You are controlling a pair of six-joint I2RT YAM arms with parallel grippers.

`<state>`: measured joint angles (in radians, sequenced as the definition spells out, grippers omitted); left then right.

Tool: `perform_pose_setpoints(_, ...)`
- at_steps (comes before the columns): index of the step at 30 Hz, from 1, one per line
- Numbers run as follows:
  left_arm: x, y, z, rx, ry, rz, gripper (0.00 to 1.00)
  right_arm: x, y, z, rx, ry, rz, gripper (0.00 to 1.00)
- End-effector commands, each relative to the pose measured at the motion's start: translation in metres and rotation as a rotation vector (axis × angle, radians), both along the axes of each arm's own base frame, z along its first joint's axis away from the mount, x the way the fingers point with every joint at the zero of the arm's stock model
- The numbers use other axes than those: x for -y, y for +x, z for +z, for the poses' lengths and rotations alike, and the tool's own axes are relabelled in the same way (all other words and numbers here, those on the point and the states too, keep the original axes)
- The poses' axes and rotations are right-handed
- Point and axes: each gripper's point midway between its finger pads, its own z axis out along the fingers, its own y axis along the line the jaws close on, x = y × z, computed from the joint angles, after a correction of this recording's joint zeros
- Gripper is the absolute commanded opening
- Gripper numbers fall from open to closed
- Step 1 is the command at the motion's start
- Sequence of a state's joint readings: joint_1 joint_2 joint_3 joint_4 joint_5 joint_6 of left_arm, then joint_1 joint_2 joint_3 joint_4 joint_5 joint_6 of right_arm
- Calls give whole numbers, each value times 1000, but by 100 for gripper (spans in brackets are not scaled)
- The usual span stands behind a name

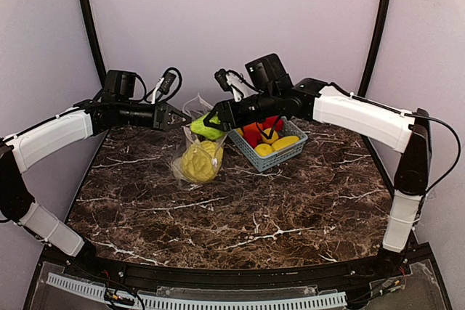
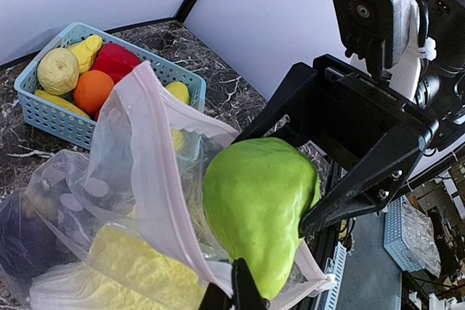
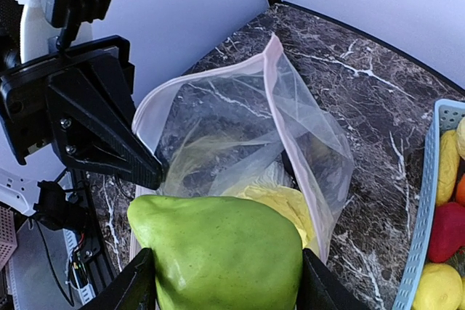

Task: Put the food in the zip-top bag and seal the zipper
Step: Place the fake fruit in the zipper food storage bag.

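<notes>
The right gripper [image 1: 215,120] is clenched on a green fruit [image 3: 218,252] at the zip-top bag's [image 3: 309,136] mouth. The left gripper [image 2: 232,292] pinches the zipper [image 2: 154,179] at the mouth's left side, holding it up. The fruit hides the opening below it; yellow cabbage [image 2: 138,266] lies deep inside the bag.

Clear glossy plastic zip-top bag [image 3: 218,117]; smooth green fruit [image 3: 218,252]; polished marbled table [image 1: 254,212]; plastic basket [image 2: 43,117].

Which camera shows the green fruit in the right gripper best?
The left wrist view: the green fruit shows nearly whole, at the mouth of the zip-top bag. The right wrist view has it large but cropped at the bottom, in the right gripper. The top view shows only a small green patch.
</notes>
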<state>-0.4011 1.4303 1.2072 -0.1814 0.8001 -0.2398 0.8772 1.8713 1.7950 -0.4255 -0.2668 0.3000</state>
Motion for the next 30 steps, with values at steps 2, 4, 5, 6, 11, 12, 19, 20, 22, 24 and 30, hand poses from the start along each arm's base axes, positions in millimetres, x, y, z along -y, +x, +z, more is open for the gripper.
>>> perform_pose_setpoints(2,-2,-7,18,43,-21,-12,1,14,20,-11,12,-103,-124,56)
perform_pose_setpoints(4,-2,-7,19,46,-20,-11,1,20,24,-17,15,-139,-153,56)
perform_pose_setpoints(5,-2,-7,19,48,-18,-10,1,22,26,-18,17,-152,-167,56)
perform_pose_setpoints(6,-3,-7,19,49,-18,-8,1,24,28,-20,18,-165,-181,56)
perform_pose_setpoints(11,-3,-7,20,57,-14,-6,1,35,38,-25,36,-227,-246,55)
perform_pose_setpoints(12,-4,-8,20,58,-13,-5,1,36,39,-26,37,-238,-251,55)
perform_pose_setpoints(19,-2,-7,19,52,-16,-10,1,27,36,-25,55,-252,-217,55)
perform_pose_setpoints(20,-2,-7,18,48,-18,-10,1,25,36,-26,62,-257,-215,55)
perform_pose_setpoints(22,-1,-7,17,42,-23,-16,1,20,36,-25,71,-258,-216,55)
perform_pose_setpoints(24,0,-7,17,38,-28,-21,1,14,36,-25,70,-250,-209,55)
perform_pose_setpoints(30,3,-10,18,28,-49,-47,1,-6,47,-20,89,-212,-213,56)
